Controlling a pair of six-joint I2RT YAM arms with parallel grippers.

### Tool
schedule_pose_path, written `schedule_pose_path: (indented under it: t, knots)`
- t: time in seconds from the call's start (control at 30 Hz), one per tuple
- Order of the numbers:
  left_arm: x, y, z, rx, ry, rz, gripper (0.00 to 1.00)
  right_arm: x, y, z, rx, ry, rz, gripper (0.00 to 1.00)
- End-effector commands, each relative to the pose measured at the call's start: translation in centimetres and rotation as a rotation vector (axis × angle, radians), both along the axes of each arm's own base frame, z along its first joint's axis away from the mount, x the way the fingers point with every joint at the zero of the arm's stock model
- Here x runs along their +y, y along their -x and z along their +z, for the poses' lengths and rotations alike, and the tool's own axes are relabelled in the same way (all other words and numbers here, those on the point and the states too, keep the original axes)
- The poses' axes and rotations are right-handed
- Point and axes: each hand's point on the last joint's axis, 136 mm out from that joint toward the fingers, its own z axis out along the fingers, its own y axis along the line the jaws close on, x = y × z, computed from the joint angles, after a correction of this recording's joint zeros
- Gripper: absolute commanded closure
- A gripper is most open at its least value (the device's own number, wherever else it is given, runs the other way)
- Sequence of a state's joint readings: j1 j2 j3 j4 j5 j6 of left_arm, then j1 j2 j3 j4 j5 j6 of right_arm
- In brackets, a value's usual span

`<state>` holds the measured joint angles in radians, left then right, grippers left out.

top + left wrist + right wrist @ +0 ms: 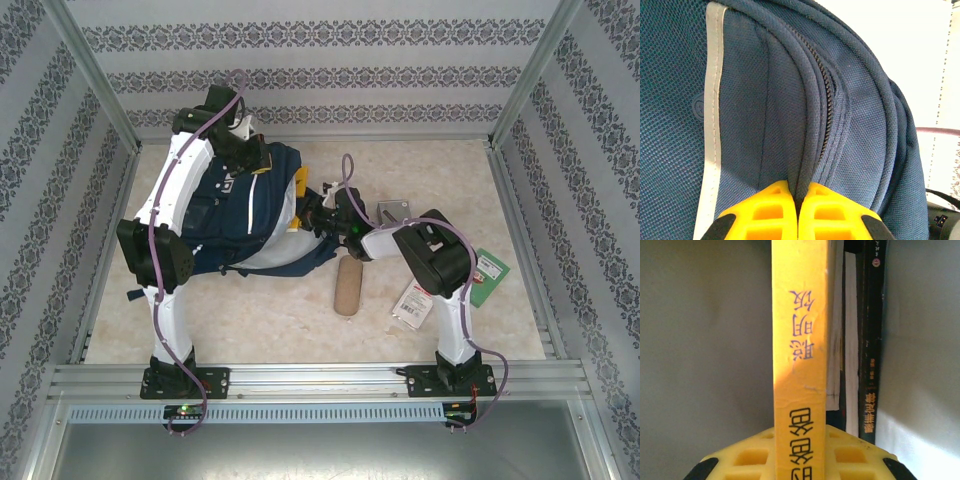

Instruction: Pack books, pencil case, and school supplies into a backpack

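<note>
A large navy blue fabric backpack (245, 215) with pale trim lies on the left half of the beige table (260, 310), its top end toward the right arm. The left pincer (797, 200) is pressed together on a raised fold of the bag's navy fabric, its yellow fingers (765, 210) meeting on either side of the ridge, just beside a dark zipper (826, 105) that curves along the seam. From above, that arm reaches over the far end of the bag. The right pincer (800, 455) holds a thin yellow book (800, 355) with purple lettering. The jaws stand narrow, one on each face, and the book's edge faces the wrist camera. Just to the right of it stand pale page edges and a black book (871, 365) with gold lettering, close against it. Plain grey surfaces rise on both sides of the books; whether these are the bag's lining I cannot tell. In the overhead view this arm reaches to the backpack's right edge. A tan-brown oblong pencil case (348, 287) with rounded ends lies on the table between the two arms, apart from the bag. A long white packet (412, 300) with red print lies beside the right arm, and a small flat green item (488, 272) lies further right.
</note>
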<state>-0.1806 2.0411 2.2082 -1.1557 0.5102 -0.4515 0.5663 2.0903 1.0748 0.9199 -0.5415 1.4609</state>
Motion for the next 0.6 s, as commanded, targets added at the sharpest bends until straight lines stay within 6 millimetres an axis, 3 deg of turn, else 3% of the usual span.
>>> schedule_pose_path:
  t: [0.0, 0.37, 0.47, 0.57]
  knots:
    - [-0.3, -0.2, 5.5, -0.140, 0.091, -0.004, 1.00, 0.1, -0.4, 7.1, -0.200, -0.115, -0.021, 1.00]
    - [1.4, -0.7, 7.4, -0.176, 0.168, 0.045, 1.00, -5.1, 0.8, 5.7, -0.189, 0.009, -0.071, 1.00]
    - [1.7, -0.8, 7.9, -0.183, 0.188, 0.051, 1.00, -6.5, 0.3, 6.3, -0.207, 0.016, -0.109, 1.00]
    - [1.9, -0.9, 7.9, -0.180, 0.196, 0.057, 1.00, -6.5, -0.4, 7.6, -0.229, -0.012, -0.110, 1.00]
